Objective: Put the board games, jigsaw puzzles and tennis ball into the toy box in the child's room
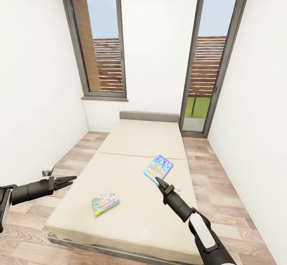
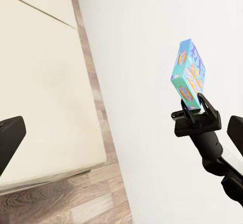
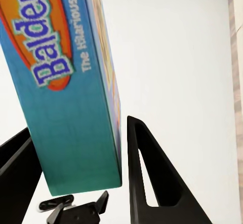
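Observation:
A mostly blue board game (image 1: pixel 158 167) is tilted up just above the beige bed (image 1: pixel 135 137), and my right gripper (image 1: pixel 160 182) is shut on its lower edge. The left wrist view shows that box (image 2: pixel 190 72) standing on edge in the right gripper (image 2: pixel 195 111). In the right wrist view the box (image 3: pixel 66 82) fills the gap between the fingers (image 3: pixel 147 173). A second, green-edged board game (image 1: pixel 105 202) lies flat on the mattress near the foot. My left gripper (image 1: pixel 67 181) hovers open off the bed's left side, with nothing in it.
The bed runs lengthwise away from me to the far wall to the right of a tall window (image 1: pixel 97 41). A glass door (image 1: pixel 211 57) stands at the far right. Wood-plank floor (image 1: pixel 223 185) runs along both sides, between white walls. A small white part (image 1: pixel 47 172) sits on my left gripper's wrist.

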### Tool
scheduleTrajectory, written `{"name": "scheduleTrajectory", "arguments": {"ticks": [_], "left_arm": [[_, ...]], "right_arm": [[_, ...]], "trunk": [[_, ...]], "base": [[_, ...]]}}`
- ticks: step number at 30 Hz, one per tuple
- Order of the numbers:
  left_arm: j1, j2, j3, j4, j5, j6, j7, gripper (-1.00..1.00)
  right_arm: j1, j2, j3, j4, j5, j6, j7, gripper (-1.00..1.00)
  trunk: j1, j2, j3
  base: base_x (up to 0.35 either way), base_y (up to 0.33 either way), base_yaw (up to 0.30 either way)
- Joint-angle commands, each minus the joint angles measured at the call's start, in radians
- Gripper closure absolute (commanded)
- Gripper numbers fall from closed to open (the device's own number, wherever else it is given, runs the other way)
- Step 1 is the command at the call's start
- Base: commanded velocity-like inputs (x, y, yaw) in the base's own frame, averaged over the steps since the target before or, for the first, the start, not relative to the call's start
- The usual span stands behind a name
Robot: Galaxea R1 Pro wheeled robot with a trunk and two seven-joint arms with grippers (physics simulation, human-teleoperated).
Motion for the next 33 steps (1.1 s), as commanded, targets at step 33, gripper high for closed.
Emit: {"name": "scheduleTrajectory", "arguments": {"ticks": [33], "left_arm": [[0.000,-0.023,0.002,-0.008,-0.009,0.007,-0.010,-1.00]], "right_arm": [[-0.001,0.001,-0.002,0.002,-0.004,0.007,-0.008,1.00]], "trunk": [[0.001,-0.002,-0.002]], "base": [[-0.022,0.000,0.267]]}}
